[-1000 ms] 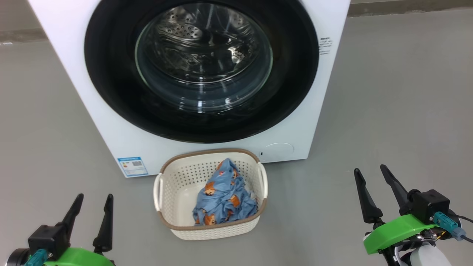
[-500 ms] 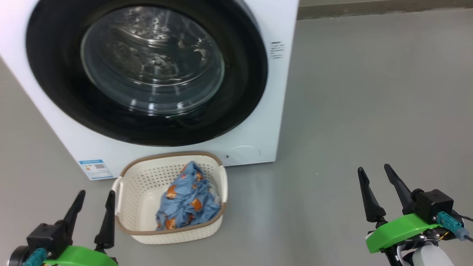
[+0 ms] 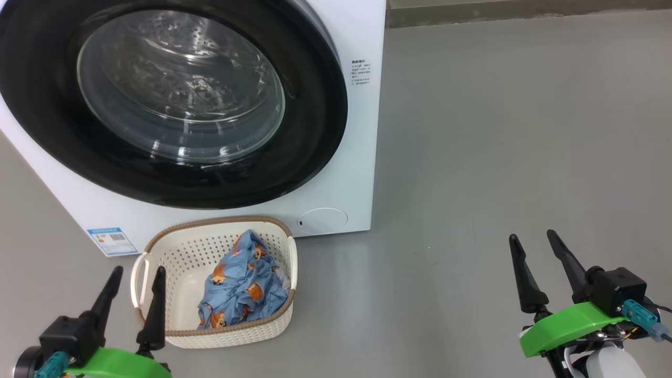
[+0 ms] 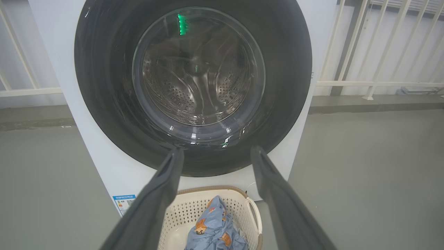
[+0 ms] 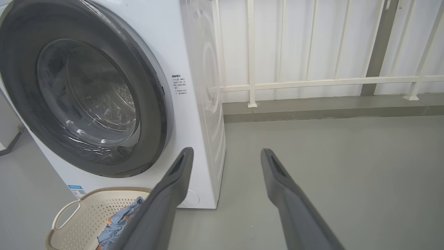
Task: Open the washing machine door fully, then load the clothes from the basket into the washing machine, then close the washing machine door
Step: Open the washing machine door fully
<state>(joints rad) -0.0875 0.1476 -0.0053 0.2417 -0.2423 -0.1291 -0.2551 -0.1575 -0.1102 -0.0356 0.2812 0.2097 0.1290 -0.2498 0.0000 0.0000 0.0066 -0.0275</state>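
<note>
The white washing machine (image 3: 362,157) stands at the upper left, its round black-ringed door (image 3: 173,100) shut against the front. On the floor before it sits the cream basket (image 3: 220,336), and the light blue clothes (image 3: 239,286) lie bundled in its right half. My left gripper (image 3: 137,270) is open at the lower left, its right finger overlapping the basket's left rim in the head view. Low at the right, my right gripper (image 3: 531,236) stands open over bare floor, far from the machine. The left wrist view faces the door (image 4: 194,83), basket (image 4: 239,205) and clothes (image 4: 216,232).
A blue label sticker (image 3: 111,240) and a round filter cap (image 3: 323,220) mark the machine's lower front. Grey floor (image 3: 499,147) spreads to the right. A white railing (image 5: 312,83) and a low kerb run behind the machine.
The whole head view has shifted, so the machine and basket now sit further left in the picture; the camera has turned. Both grippers stay open and have moved with the camera.
</note>
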